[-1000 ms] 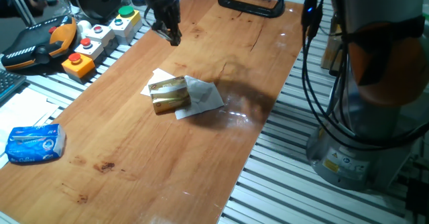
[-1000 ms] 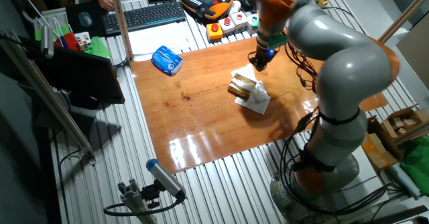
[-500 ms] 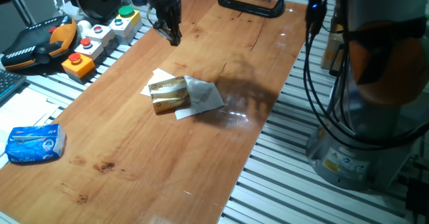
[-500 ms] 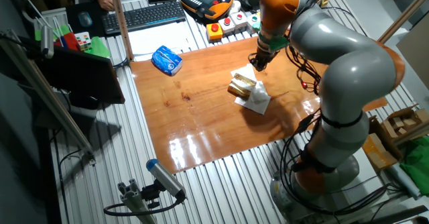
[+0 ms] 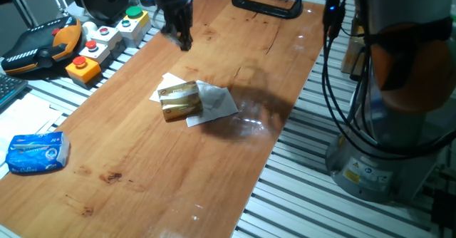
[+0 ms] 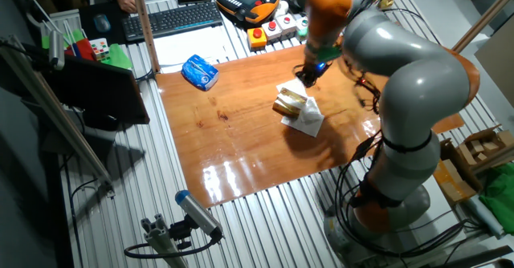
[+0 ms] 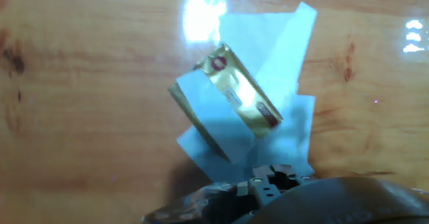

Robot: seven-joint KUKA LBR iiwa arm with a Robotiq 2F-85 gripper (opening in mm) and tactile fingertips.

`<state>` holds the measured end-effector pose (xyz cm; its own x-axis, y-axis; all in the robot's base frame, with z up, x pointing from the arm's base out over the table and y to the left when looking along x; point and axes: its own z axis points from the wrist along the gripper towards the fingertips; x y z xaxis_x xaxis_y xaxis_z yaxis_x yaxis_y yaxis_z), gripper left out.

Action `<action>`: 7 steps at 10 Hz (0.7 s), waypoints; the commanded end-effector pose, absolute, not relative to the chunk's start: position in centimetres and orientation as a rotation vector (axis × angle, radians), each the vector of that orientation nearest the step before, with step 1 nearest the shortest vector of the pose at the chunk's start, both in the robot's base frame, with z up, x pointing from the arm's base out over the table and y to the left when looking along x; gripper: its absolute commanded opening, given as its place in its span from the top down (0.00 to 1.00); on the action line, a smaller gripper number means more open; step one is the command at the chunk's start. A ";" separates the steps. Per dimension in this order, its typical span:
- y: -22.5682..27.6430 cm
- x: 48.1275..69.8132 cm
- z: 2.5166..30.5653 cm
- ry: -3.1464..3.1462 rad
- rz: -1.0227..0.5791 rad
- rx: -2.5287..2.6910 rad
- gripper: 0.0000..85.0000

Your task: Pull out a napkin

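On wooden table (image 5: 235, 159), near middle: gold foil pack (image 5: 179, 100), lying on its side atop white napkin (image 5: 217, 101). Napkin thin, soft, creased, floppy; spread flat on wood, corners showing past pack on more than one side; in hand view tinted bluish, a pale band along pack's middle, the napkin fanned out beneath and beside it. Probably very light, easily torn, likely to drag pack along if tugged hard; best taken at a free corner or loose edge well clear of pack, pinched close to the wood and drawn sideways, away from pack. Pack itself shiny, likely slippery, light enough to slide. Gripper (image 5: 178, 30) dark, hanging well above pack and napkin, holding nothing; fingers appear close together, though whether fully closed cannot be told from these views. Hand view looking down on pack and napkin, fingers not shown clearly. Blue-and-white tissue packet (image 5: 35, 152) at near left corner, apart from all else. Black clamp (image 5: 267, 3) at far edge. Button box (image 5: 100, 45) off table, to left.
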<state>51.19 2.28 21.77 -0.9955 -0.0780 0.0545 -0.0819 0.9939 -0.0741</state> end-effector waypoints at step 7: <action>6.4 52.0 15.2 -3.148 0.228 0.102 0.29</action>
<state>52.03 6.44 15.46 -0.9977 -0.0669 -0.0118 -0.0645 0.9874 -0.1446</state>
